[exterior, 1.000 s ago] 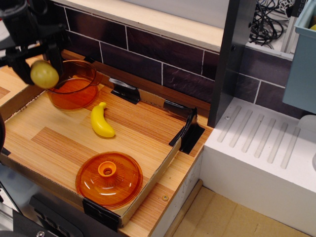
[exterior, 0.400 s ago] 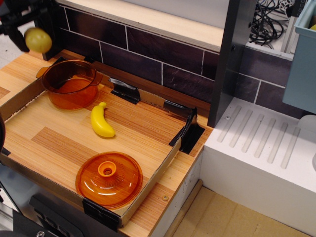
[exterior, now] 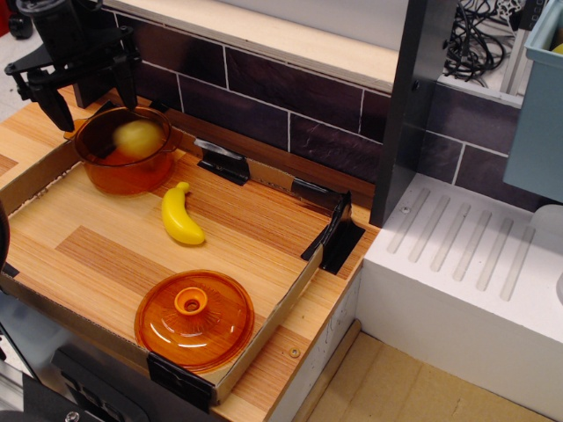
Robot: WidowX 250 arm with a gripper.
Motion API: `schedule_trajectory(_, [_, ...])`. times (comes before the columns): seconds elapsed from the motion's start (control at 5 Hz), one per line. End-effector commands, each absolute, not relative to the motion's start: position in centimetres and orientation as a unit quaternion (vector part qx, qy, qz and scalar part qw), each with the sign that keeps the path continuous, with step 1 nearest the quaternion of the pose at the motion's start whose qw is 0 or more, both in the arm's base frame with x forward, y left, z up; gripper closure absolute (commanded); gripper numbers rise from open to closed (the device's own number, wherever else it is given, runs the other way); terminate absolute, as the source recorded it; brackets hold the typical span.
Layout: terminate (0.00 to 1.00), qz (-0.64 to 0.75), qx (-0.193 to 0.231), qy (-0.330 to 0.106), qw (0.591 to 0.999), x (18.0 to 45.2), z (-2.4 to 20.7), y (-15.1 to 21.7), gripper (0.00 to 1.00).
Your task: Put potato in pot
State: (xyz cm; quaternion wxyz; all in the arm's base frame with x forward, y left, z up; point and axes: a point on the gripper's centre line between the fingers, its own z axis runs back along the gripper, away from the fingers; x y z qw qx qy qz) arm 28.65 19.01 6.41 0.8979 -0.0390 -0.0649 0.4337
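potato (exterior: pixel 139 138) blurred inside pot (exterior: pixel 123 167), gripper (exterior: pixel 86 92) arm cropped at top edge, blue bin (exterior: pixel 538 114) cut off right

Toy kitchen set up as a robot test bench

Dark tiled backsplash (exterior: pixel 290 114) behind a wooden tabletop (exterior: pixel 132 251); white ridged draining board (exterior: pixel 466 255) alongside; loose cables (exterior: pixel 475 40) tangled beyond it.

Wood tray (exterior: pixel 114 264) w/ pot (exterior: pixel 126 158), banana (exterior: pixel 180 215), lid (exterior: pixel 194 320).

A yellow banana (exterior: pixel 181 215) is laid on the wooden tray (exterior: pixel 106 255), and an orange lid (exterior: pixel 194 320) is set nearer the front edge.
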Motion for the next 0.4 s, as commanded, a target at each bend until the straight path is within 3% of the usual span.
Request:
schedule_trajectory(0.0, [0.0,0.434,-0.032,-0.108,0.894,28.7,10.2,19.0,0.0])
schedule_trajectory(0.2, [0.0,0.411,-0.019,-0.079,0.908,27.0,11.5,17.9,0.0])
